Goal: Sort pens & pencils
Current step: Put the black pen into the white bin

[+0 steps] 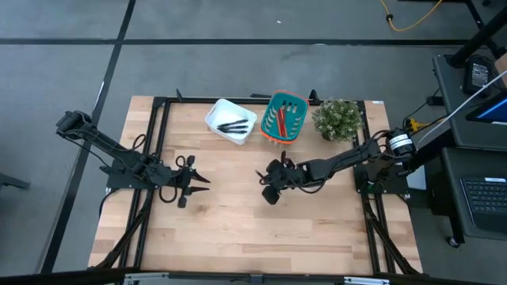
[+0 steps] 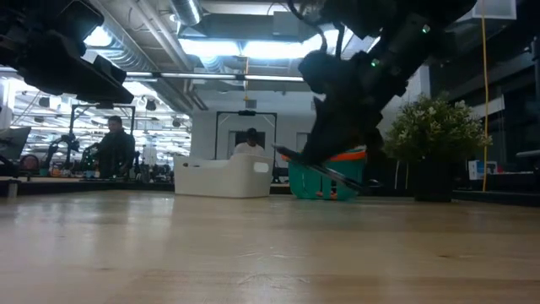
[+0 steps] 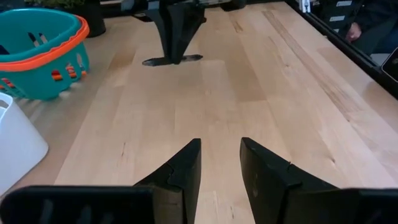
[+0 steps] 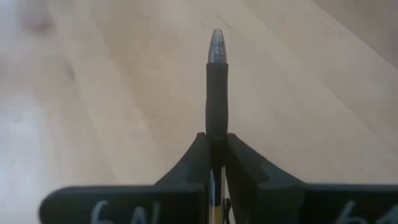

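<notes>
Now pen (image 4: 217, 93) between right end effector (image 4: 217, 144) fingers.

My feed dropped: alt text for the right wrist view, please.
The right pincer is shut on a black pen, whose silvery tip points away from the camera. Bare wooden table lies beyond, out of focus.

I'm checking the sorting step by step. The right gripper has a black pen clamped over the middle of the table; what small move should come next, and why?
Probably carry it toward the white bin. The right gripper is shut on a black pen, the bin holds black pens, and the teal basket holds the red pencils.
</notes>
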Robot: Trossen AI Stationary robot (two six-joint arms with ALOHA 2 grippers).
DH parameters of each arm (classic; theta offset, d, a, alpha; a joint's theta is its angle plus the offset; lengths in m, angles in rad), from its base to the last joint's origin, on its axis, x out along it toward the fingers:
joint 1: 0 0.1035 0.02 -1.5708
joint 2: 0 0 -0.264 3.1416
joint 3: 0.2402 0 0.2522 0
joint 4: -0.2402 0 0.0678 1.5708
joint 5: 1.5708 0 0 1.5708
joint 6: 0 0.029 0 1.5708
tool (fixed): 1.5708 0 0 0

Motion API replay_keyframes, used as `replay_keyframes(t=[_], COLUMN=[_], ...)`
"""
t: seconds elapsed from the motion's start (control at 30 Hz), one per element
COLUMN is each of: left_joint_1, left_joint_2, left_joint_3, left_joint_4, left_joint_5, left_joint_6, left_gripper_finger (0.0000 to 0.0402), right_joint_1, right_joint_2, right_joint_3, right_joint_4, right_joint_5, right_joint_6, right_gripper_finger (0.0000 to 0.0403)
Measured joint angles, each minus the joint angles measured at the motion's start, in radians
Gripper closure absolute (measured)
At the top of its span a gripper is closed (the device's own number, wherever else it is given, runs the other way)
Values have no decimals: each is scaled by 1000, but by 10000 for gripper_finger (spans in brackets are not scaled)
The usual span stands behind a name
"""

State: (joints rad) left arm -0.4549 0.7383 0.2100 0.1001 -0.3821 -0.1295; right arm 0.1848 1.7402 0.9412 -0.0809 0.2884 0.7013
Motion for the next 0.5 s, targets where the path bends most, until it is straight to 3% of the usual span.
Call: replay_keyframes(t=[0.23,0.5], left_joint_1=[0,1], left_joint_2=[0,0], left_joint_3=[0,0], left_joint_4=[5,19], left_joint_5=[-5,-118], left_joint_6=[-3,-29], left_gripper_finger=[296,296], right_joint_1=[8,8], right_joint_2=[-1,-3], right_joint_3=[0,2], right_joint_4=[64,165], right_joint_5=[-22,-29], right_joint_6=[-77,-210], right_gripper_finger=[373,373])
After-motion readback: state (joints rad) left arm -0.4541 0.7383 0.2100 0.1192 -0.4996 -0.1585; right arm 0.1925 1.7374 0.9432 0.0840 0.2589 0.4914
